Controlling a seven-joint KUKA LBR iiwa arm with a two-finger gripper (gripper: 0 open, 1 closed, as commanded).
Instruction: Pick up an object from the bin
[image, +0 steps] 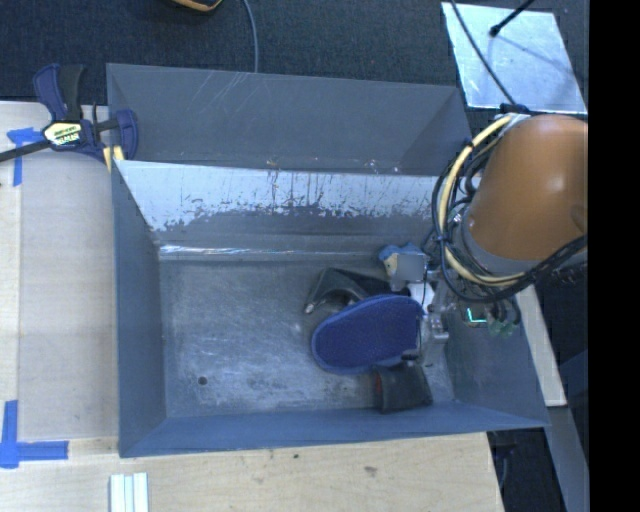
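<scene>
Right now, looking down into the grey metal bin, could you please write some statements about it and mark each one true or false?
1. The blue oval padded object lies in the right half of the grey metal bin. True.
2. A small black block lies beyond it, against the far wall. False: it lies in front, by the near wall.
3. The hand is at the blue oval's right end. True.
4. The arm reaches in from the left. False: from the right.

The metal bin (225, 335) looks matt and scratched, the blue oval pad (365, 333) right of centre finely textured like cloth, the orange cover (530, 185) smooth, glossy.
</scene>
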